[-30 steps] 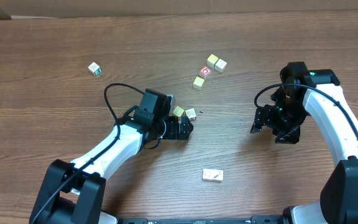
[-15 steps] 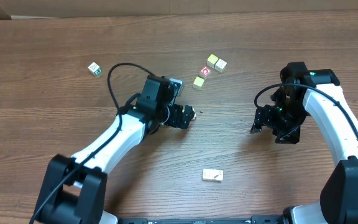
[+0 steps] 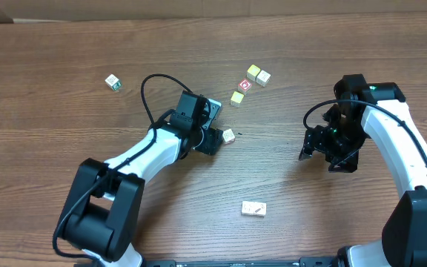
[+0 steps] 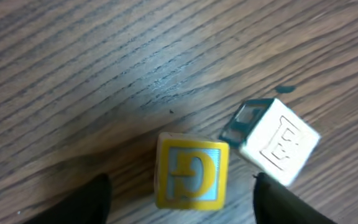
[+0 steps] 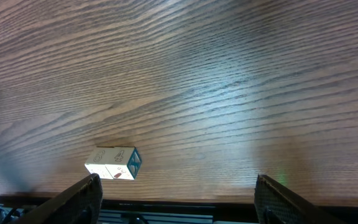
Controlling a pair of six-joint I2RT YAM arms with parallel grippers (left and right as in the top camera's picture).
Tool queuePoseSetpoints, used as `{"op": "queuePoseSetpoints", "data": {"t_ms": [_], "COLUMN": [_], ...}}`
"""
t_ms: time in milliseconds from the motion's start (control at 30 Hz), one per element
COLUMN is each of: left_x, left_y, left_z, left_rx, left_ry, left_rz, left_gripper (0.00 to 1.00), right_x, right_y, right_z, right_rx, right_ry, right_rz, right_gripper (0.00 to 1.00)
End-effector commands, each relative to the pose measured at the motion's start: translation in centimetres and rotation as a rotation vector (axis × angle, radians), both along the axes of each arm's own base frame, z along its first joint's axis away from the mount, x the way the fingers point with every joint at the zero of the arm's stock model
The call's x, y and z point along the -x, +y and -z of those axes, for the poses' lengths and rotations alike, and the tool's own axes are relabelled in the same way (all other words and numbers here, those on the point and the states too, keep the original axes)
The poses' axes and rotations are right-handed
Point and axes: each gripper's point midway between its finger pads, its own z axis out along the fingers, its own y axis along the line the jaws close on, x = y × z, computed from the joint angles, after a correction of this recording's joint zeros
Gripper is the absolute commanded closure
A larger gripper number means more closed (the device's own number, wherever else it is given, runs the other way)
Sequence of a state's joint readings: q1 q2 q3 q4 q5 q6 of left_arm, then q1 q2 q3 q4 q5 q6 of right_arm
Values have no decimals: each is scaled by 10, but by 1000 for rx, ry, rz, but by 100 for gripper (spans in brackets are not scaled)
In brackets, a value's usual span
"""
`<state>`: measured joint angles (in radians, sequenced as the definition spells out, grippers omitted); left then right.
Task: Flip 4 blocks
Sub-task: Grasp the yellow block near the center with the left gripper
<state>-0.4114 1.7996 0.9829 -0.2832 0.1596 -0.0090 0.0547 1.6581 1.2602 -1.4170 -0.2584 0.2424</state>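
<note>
Both the left claw (image 4: 182, 190) and right claw (image 5: 178, 183) gape over the wood-grain table (image 3: 310, 59).

Yellow-framed block (image 4: 191, 171) hidden overhead under left gripper (image 3: 212, 140)

Four cubes (image 3: 245, 85) cluster at centre-back of table (image 3: 50, 163); lone cube (image 3: 112, 81) well apart to their left. Left gripper (image 3: 212, 141) sits before the cluster, one block (image 4: 191, 171) between its fingers (image 4: 86, 202), second cube (image 3: 228, 136) just right of it. Paired blocks (image 3: 253, 209) lie near the front edge; right gripper (image 3: 325, 157) well apart at right.
</note>
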Motion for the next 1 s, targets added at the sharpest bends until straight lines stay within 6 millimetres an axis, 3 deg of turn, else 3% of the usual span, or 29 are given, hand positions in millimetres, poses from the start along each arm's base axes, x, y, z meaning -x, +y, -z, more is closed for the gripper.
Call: {"op": "queuePoseSetpoints", "data": {"t_ms": [0,167,367,433,500,767,967], "left_x": [-9,-12,-22,-25,-26,-12,13], "left_y": [2,0,-4,-5,-6,-1,-8], "left_z": [7,7,-3,-7,-9,-16,-44], "left_rx": [-24,-20,-7,-3,7,1,73], "left_ry": [-9,-22,-51,-54,-44,90,215], "left_rz": [15,14,14,9,-15,-96,-133], "left_gripper": [43,58,67,85,93,96,96], "right_x": [-2,-2,-1,-1,-2,-2,-2], "right_y": [1,2,2,2,2,2,1], "right_z": [-2,-2,-2,-2,-2,-2,-2], "right_rx": [-7,-7,-7,-7,-7,-7,-6], "right_ry": [-9,-9,-5,-5,-6,-6,-7], "right_rz": [-5,-4,-4,-4,-4,-4,-5], "right_gripper": [21,21,21,21,21,21,21]}}
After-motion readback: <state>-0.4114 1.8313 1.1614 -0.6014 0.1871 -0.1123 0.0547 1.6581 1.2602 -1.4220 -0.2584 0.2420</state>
